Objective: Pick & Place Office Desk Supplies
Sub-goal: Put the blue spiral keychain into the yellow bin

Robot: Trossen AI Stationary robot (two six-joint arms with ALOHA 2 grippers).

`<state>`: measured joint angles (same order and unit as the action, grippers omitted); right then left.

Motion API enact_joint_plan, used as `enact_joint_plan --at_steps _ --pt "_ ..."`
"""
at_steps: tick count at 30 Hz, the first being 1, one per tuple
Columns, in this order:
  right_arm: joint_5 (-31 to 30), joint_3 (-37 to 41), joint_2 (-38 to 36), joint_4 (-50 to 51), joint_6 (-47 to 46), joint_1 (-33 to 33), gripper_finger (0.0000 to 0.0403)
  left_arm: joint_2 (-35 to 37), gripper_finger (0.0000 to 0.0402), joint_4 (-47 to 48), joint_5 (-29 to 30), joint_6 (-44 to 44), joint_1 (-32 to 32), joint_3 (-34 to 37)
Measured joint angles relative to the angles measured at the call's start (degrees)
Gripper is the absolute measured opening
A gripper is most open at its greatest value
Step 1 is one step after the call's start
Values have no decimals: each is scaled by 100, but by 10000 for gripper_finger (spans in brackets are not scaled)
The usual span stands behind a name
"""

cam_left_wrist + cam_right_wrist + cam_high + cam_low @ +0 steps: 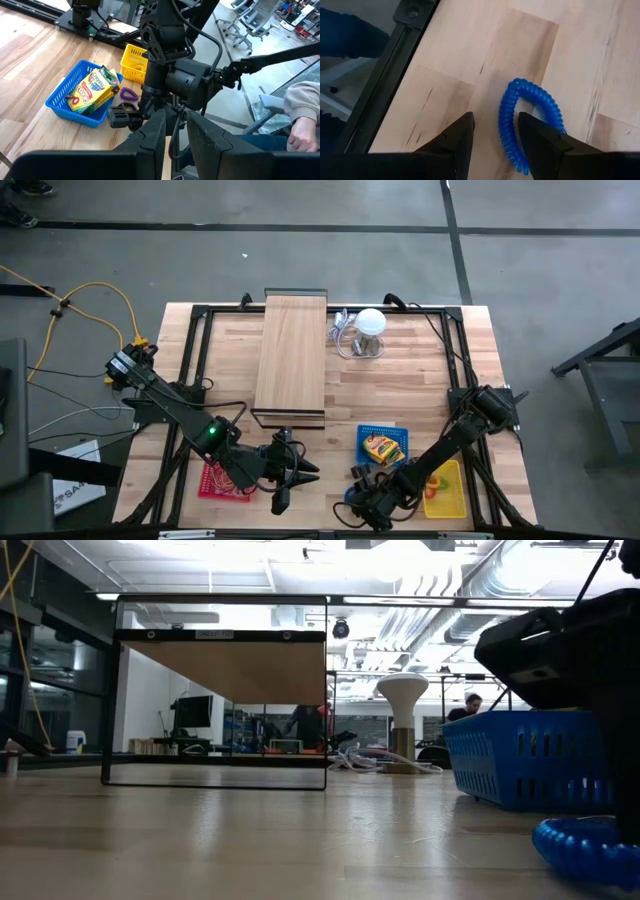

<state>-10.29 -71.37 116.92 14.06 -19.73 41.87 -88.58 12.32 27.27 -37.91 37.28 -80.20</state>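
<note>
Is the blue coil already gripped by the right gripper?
No, the blue coil lies flat on the table, ahead of the open right gripper.

— From my station, where's the board? 
— The board (pixel 292 358) sits upper centre of the surface (pixel 400 395), the ball-like object (pixel 370 323) to its right. 
— And lower down? 
— I see a basket (pixel 361 442) holding a pack (pixel 382 448), a tray (pixel 447 505) to its right, a coiled loop (pixel 529 122) lying by the frame's bottom.

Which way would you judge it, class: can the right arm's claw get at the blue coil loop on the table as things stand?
Probably yes. The right claw is open and hangs directly over the blue coil loop, with only bare table around it and nothing in the way.
</note>
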Motion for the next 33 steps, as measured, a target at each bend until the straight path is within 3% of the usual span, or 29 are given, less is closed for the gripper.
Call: enact_joint_plan --at_steps 7,25,33 --pt "8 0 9 4 35 2 136 0 77 -1 0 0 0 -2" --pt "25 4 20 20 46 2 25 -1 77 -1 0 0 0 -1" --pt "19 8 -9 42 77 2 21 1 77 -1 0 0 0 -2"
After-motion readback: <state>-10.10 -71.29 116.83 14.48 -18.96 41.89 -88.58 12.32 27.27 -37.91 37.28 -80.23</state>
